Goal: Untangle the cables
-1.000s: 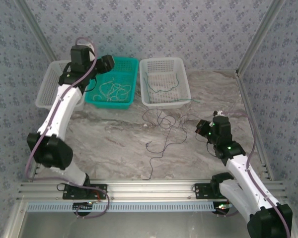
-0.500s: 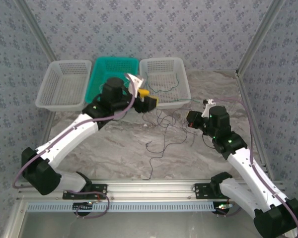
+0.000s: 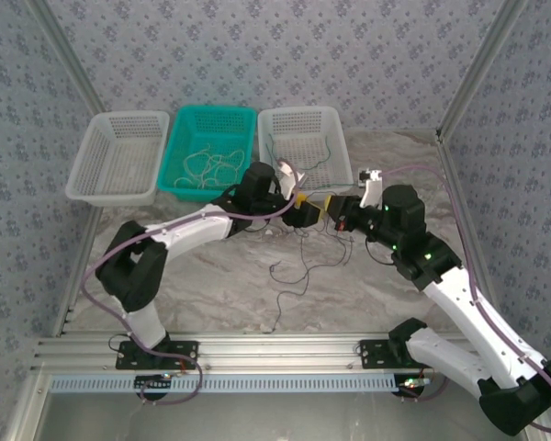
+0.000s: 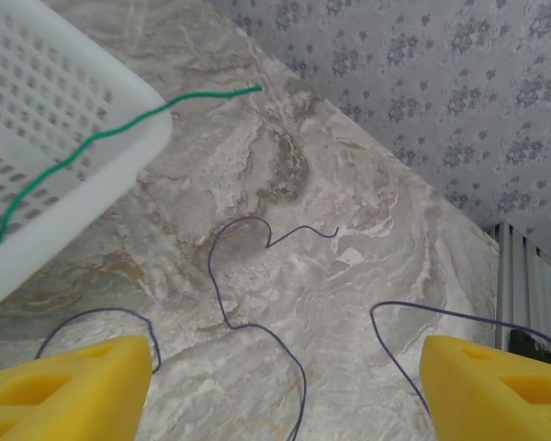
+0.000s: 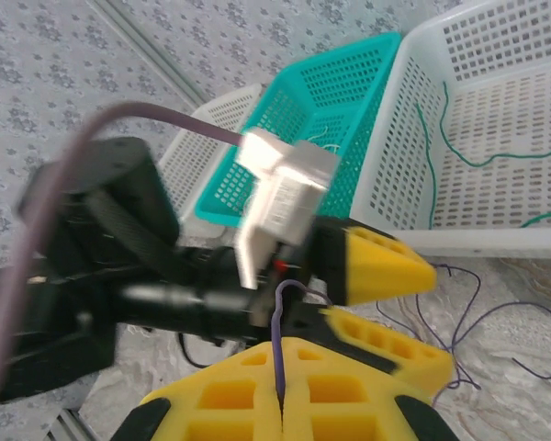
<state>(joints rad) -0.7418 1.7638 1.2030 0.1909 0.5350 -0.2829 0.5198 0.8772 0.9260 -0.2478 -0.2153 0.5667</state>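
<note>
Swinging from teal basket (image 3: 213, 111), left arm (image 3: 197, 227) reaches purple cables (image 4: 209, 266).

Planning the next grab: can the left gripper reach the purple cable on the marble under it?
Probably yes: the left gripper is open above the purple cable, nothing between; the right gripper sits close.

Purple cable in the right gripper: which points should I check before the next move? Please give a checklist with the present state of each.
1. Right gripper shut on the purple cable: ok.
2. Left gripper open for a grasp: ok.
3. Held strand lies inside the left gripper's opening: cannot tell.
4. Green cable, draped over the white basket rim, lies apart from the purple loops on the table: ok.
5. Grippers, very close in the top view, not touching each other: cannot tell.
</note>
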